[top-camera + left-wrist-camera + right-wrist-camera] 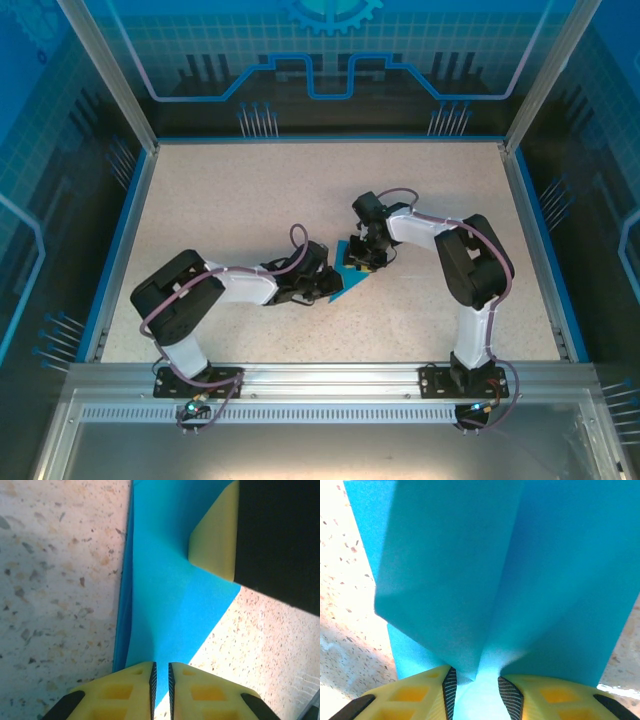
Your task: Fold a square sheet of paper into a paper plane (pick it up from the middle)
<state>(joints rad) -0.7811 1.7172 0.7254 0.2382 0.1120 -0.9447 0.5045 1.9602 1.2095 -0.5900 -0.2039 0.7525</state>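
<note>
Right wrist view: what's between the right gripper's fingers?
The teal paper lies unpinched between the right gripper fingers, seen in the right wrist view.

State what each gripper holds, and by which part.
The right gripper holds nothing; its parted fingers rest on the folded teal paper at its centre crease. The left gripper has paper in its narrow gap at an edge; whether it grips cannot be told.

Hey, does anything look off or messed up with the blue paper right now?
Nothing looks damaged. The teal paper is partly folded, creases meeting between the right claw fingers, which stand apart on it. The left claw sits nearly shut at its edge on the table.
</note>
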